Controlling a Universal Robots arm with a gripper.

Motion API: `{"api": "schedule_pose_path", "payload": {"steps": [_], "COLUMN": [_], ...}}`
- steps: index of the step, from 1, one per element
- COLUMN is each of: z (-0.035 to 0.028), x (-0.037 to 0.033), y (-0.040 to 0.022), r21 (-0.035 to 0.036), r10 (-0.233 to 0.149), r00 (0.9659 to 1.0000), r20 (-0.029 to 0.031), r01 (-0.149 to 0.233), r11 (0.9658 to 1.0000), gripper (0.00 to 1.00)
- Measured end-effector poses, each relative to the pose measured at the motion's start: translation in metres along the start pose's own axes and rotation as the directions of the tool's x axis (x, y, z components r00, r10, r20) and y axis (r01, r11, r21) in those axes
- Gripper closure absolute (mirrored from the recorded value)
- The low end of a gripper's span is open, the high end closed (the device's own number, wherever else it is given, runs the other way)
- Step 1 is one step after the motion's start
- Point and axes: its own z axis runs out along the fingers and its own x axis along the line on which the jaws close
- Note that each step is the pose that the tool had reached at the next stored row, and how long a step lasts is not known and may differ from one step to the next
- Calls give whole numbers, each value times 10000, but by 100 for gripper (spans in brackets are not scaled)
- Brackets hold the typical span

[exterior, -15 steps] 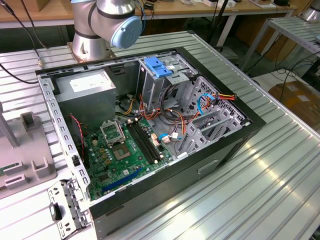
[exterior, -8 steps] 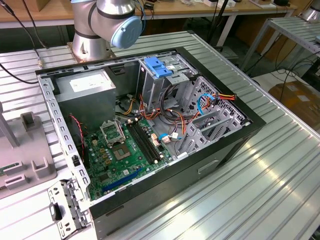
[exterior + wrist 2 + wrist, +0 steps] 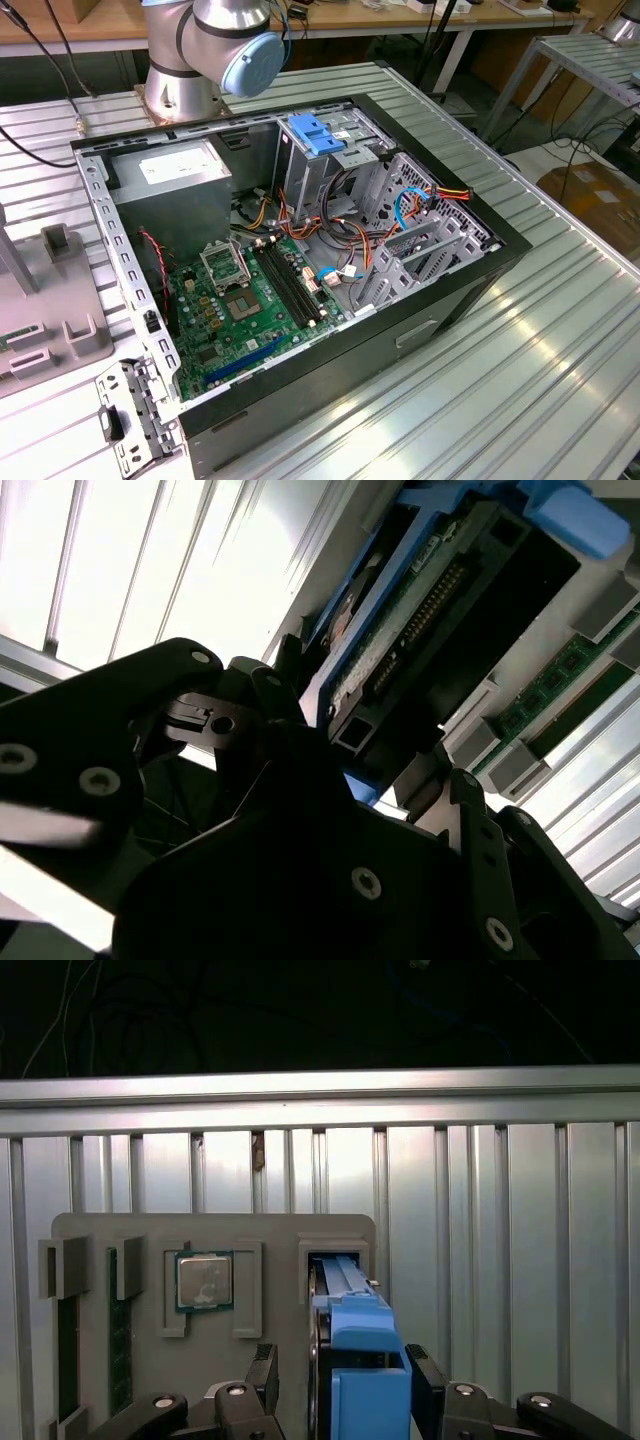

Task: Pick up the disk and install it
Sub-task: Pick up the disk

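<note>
Ribbed aluminium table carries the whole setup. Exterior view, left to right: grey fixture tray at 9 o'clock. Arm base at 12 o'clock. Open computer case at centre, motherboard exposed. Bare blue clip on the drive cage, toward 12 o'clock.

First wrist view: the tray holds memory sticks, then a processor chip, then the disk. The disk stands on edge in its slot with a blue rail facing the camera; it is seated, not lifted. The gripper sits around the disk's near end. Cannot tell whether it is pinching the disk or only spread around it.

Second wrist view: the disk's underside shows a row of connector pins.

Handling, judged: rigid metal body, dense for its size, smooth faces that could slip. The plastic rails probably flex, and the pins and board are fragile. Best hold is across the two broad faces, clear of the connector end, lifting straight out of the slot.
</note>
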Motion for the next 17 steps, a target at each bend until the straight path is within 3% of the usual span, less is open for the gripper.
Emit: {"api": "schedule_pose_path", "payload": {"steps": [2,5,7,17], "z": [0,0,1,1], "x": [0,0,0,0], "y": [0,0,0,0], "r21": [0,-1,0,3], "r10": [0,0,0,0], "r00": [10000,10000,10000,10000], "r20": [1,1,3,15], "r01": [0,0,0,0], "r11": [10000,10000,10000,10000], "gripper": [40,59,64,64]}}
